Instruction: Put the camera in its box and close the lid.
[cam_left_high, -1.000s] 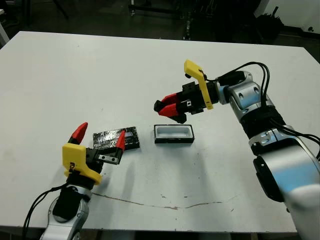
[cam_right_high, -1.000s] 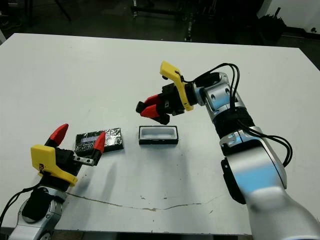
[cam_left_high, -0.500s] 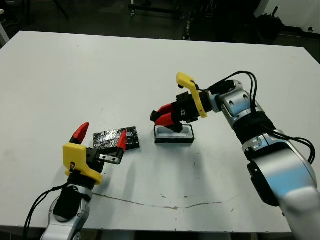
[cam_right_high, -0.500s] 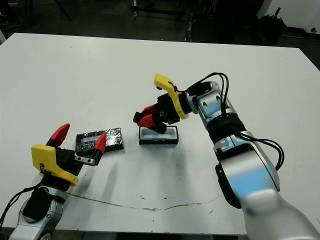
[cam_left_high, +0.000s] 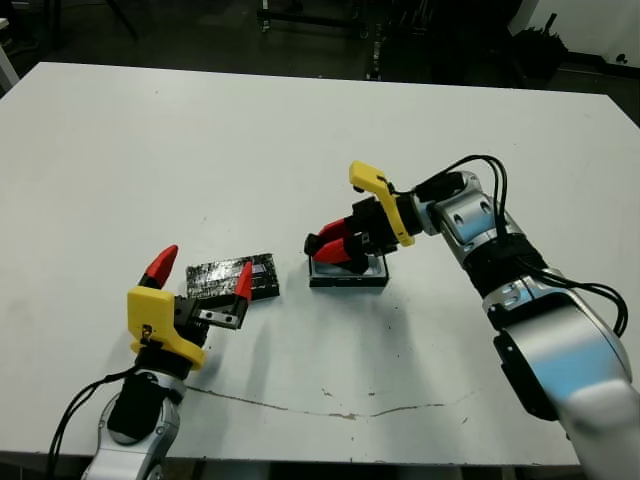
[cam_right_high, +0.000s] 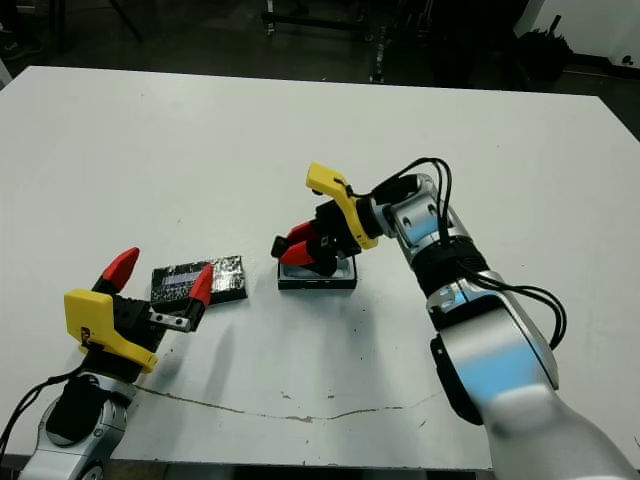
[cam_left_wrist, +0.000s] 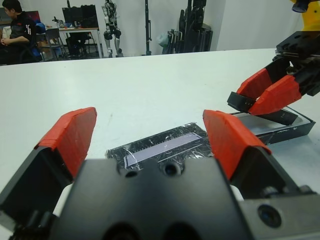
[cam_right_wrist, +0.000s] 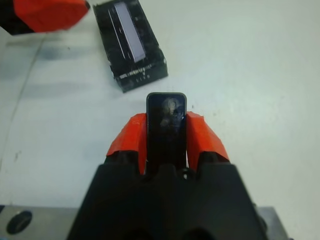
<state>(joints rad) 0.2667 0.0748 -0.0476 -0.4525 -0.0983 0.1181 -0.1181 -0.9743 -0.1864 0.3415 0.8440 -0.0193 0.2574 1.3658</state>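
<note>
The box (cam_left_high: 352, 281), a shallow black tray with a white lining, lies at the table's middle. My right gripper (cam_left_high: 331, 246) is shut on the camera (cam_right_wrist: 166, 124), a slim black bar held between the red fingers. It hangs tilted just over the box's left end, and I cannot tell whether it touches. The lid (cam_left_high: 230, 277), a black slab with a glossy patterned top, lies flat to the left of the box. Just in front of the lid, my left gripper (cam_left_high: 201, 272) stands open with nothing between its fingers (cam_left_wrist: 74, 134).
A thin dark crack line (cam_left_high: 330, 412) runs across the white table (cam_left_high: 200, 150) near its front edge. Beyond the far edge stand dark stands and equipment (cam_left_high: 380, 40). In the left wrist view a person (cam_left_wrist: 19, 25) sits far off in the room.
My right gripper has come down with the camera, from above the box to just over its left end. The left arm and the lid have not moved.
</note>
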